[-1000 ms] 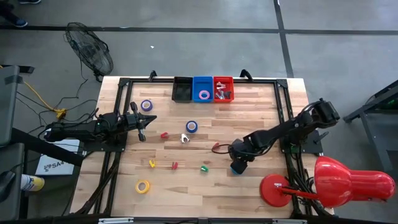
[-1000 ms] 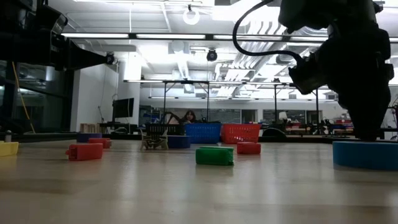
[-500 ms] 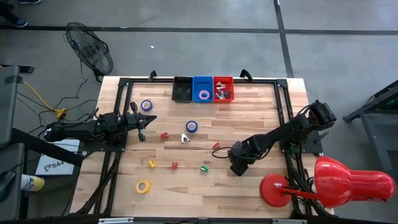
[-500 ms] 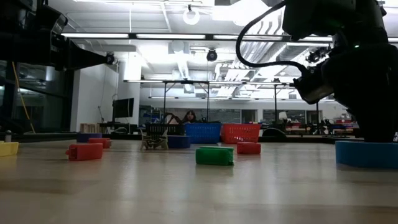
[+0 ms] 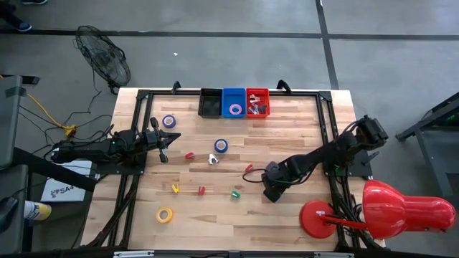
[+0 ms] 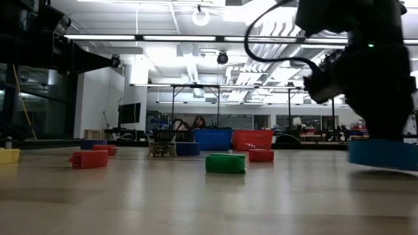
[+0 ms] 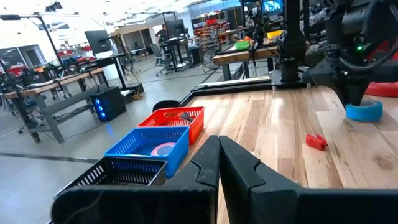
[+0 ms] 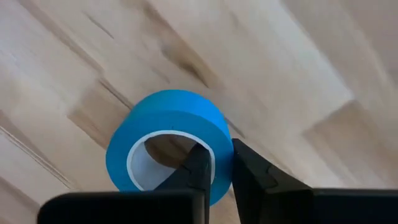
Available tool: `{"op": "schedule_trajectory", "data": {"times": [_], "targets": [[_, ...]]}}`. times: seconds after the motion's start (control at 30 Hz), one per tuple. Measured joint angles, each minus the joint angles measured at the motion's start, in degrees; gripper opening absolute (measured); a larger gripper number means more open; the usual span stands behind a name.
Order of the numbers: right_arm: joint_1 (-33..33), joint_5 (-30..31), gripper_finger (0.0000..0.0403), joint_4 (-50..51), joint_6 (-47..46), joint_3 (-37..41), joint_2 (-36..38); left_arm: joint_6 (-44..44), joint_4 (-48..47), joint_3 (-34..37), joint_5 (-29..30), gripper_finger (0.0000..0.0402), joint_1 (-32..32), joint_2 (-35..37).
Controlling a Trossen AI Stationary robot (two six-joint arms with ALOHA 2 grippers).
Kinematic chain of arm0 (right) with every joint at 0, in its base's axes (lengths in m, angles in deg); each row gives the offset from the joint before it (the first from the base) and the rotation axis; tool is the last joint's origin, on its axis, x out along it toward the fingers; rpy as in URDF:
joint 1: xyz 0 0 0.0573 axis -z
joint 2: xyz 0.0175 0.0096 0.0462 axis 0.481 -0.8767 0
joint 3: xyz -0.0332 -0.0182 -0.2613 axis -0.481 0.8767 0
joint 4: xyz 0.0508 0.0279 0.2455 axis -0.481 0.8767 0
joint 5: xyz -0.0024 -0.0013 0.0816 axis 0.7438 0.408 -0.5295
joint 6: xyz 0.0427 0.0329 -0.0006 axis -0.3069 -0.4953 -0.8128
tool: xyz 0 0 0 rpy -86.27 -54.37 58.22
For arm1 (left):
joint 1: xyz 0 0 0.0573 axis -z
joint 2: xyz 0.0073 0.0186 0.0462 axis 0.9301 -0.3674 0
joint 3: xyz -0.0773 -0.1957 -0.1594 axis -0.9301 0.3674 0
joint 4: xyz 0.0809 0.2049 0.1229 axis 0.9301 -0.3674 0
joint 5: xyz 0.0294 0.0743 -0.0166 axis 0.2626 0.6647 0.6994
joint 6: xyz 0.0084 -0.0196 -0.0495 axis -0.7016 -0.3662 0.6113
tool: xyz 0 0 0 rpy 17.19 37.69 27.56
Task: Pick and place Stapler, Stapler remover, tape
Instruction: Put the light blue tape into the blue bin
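The right gripper [image 8: 216, 163] is pinching the wall of the blue tape roll [image 8: 166, 142] right of the table's [image 5: 301, 143] middle, 1 finger inside the ring and 1 outside, and the roll is looking slightly lifted in the low view. That grip is catching only a thin band, so I am guessing the roll could swing, tilt or slip free on the way to the blue bin [image 5: 234, 102] at the far edge, or clip the bin's rim. From overhead the arm is covering the roll completely. The left gripper [image 7: 217, 163] is waiting near the left edge with its fingers clenched on nothing. What is lying in the red bin [image 5: 257, 102] is hard to make out.
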Motion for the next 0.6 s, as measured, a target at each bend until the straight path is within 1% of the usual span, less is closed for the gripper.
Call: {"op": "schedule_trajectory", "data": {"times": [0.1,0.27,0.43,0.6], "targets": [[1.41,2.84,0.003,0.03,2.98,-1.77,0.38,-0.02,0.0,0.0,0.0,0.0003,0.02,-0.01],[6.04,8.17,0.003,-0.1,11.93,-6.56,0.38,-0.02,0.02,0.0,-0.01,0.0003,0.0,-0.01],[12.98,14.19,0.003,-0.13,20.88,-12.24,0.38,-0.02,0.02,0.0,0.0,0.0003,0.01,-0.01],[21.61,19.84,0.003,-0.1,28.63,-17.45,0.34,-0.02,0.0,0.0,0.0,0.0003,0.0,0.0]]}}
